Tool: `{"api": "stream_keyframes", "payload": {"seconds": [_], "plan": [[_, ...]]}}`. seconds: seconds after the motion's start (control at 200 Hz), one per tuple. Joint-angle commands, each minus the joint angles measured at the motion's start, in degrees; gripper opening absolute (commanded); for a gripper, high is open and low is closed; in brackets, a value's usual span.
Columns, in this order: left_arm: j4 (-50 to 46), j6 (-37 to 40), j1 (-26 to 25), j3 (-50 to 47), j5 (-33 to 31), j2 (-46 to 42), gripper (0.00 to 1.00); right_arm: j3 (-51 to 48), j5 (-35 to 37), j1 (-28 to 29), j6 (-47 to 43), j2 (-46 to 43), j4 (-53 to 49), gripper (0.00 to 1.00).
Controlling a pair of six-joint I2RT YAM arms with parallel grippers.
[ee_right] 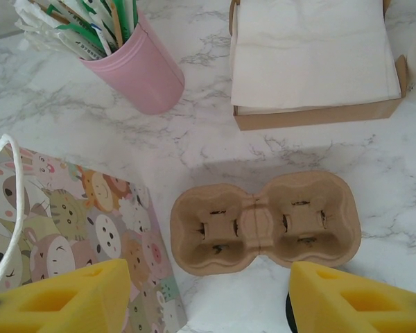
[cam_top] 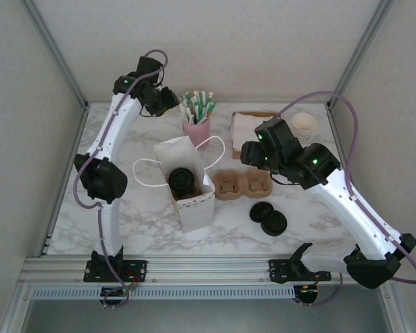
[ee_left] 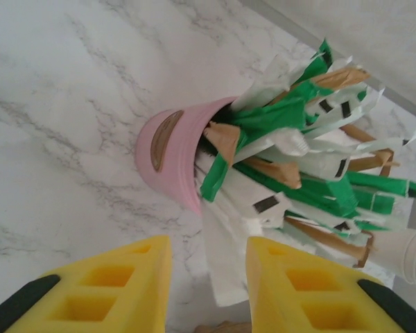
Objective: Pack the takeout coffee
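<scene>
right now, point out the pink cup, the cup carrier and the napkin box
pink cup (ee_right: 144, 76), right wrist view, on its side wall
cup carrier (ee_right: 253, 225), right wrist view, on the ridge between its wells
napkin box (ee_right: 312, 116), right wrist view, on its cardboard front wall

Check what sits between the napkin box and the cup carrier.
Nothing. In the right wrist view, only bare marble tabletop, partly in shadow, separates the napkin box from the cup carrier.
</scene>
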Motion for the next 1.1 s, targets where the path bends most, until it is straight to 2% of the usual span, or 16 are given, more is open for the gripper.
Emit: {"api": "stream_keyframes", "payload": {"seconds": [0.0,0.681,1.096], "plan": [[-0.30,-1.91,0.07,3.68,1.11,2.71,0.29,-0.65,0.81,-0.31,1.49,-1.16,-1.21,0.62],[1.66,-3.78,1.08,10.13,-0.72,10.53,0.23,-1.64,1.17,-0.33,2.13,-3.57,-2.03,0.62],[1.51,-4.18,1.82,13.45,0.64,12.33,0.03,-3.01,1.25,-0.31,2.90,-5.02,-2.17,0.62]]}}
